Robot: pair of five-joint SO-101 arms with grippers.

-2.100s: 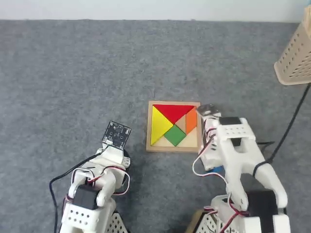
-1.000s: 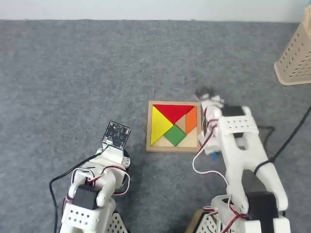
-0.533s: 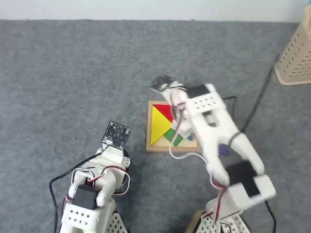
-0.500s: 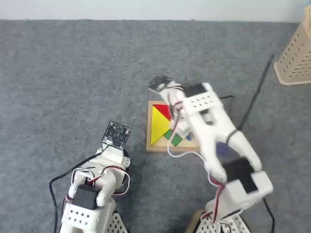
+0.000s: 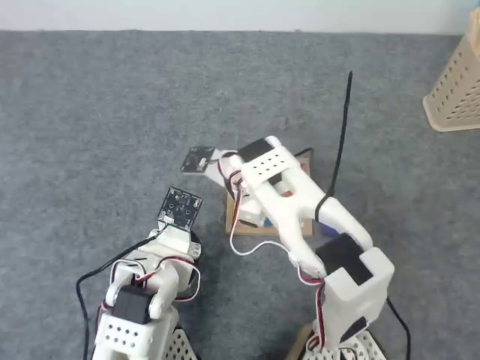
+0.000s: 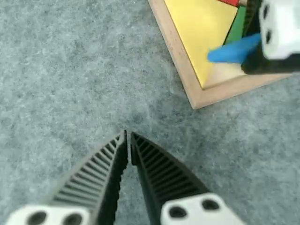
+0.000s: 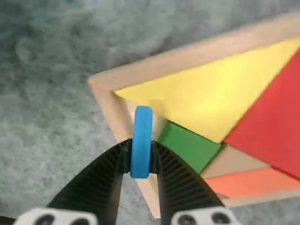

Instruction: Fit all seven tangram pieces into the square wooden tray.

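Note:
The square wooden tray (image 7: 111, 111) holds a yellow triangle (image 7: 211, 101), a red triangle (image 7: 267, 122), a green square (image 7: 187, 145) and an orange piece (image 7: 239, 183). My right gripper (image 7: 140, 151) is shut on a blue piece (image 7: 142, 136), held edge-on just above the tray's corner beside the yellow triangle. From the high view the right arm (image 5: 274, 169) lies across the tray (image 5: 229, 216) and hides most of it. My left gripper (image 6: 127, 137) hangs shut and empty over the carpet, a short way off the tray (image 6: 187, 79); the blue piece (image 6: 232, 50) shows beyond it.
Bare wood (image 7: 234, 161) shows between the green, red and orange pieces. A beige perforated basket (image 5: 457, 82) stands at the far right. A black cable (image 5: 341, 135) rises behind the right arm. Grey carpet (image 5: 112, 112) stretches open to the left and back.
The right arm has swung from the tray's right side across it to the left near corner, carrying the blue piece. The left arm has kept still.

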